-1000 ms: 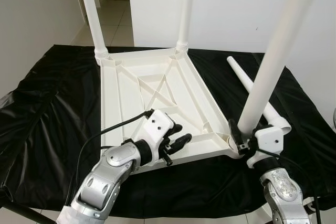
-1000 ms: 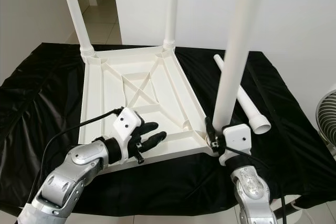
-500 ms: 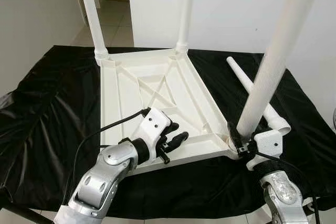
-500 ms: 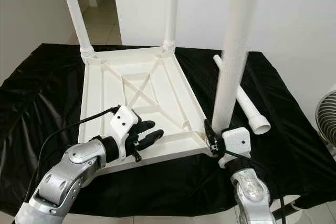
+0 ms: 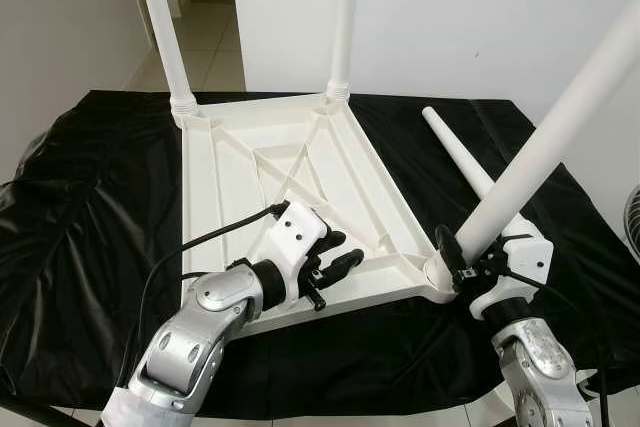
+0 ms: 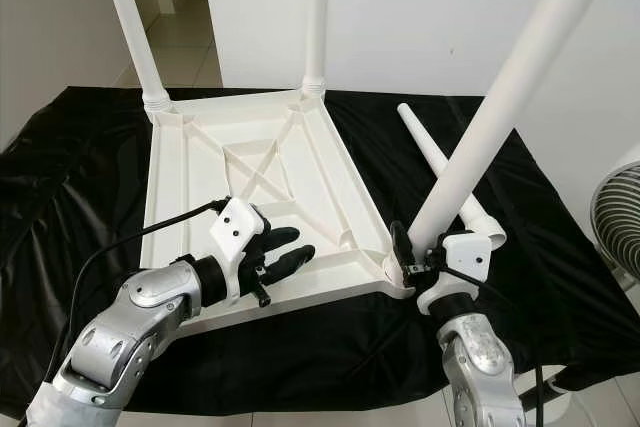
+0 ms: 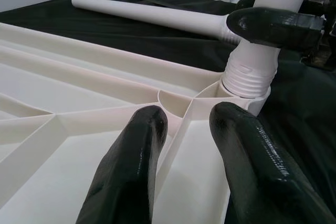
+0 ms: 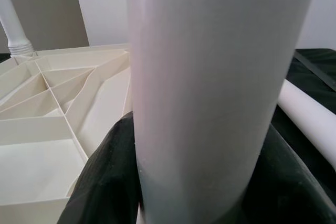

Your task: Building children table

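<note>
A white plastic table top (image 5: 300,162) lies upside down on a black cloth. Two white legs (image 5: 160,22) (image 5: 343,17) stand upright in its far corners. My right gripper (image 5: 462,265) is shut on a third leg (image 5: 550,147) just above its threaded foot (image 7: 247,74), which sits at the near right corner socket. This leg leans up and to the right. A fourth leg (image 5: 462,157) lies loose on the cloth behind it. My left gripper (image 5: 335,265) hovers open above the ribbed underside near the front edge.
The black cloth (image 5: 90,207) covers the whole work surface and hangs over its edges. A fan (image 6: 615,237) stands off the right edge. A white wall rises behind, and a doorway opens at the back left.
The leg in my right gripper has tipped from nearly upright to leaning right. My left gripper stays above the table underside. The camera has shifted slightly.
</note>
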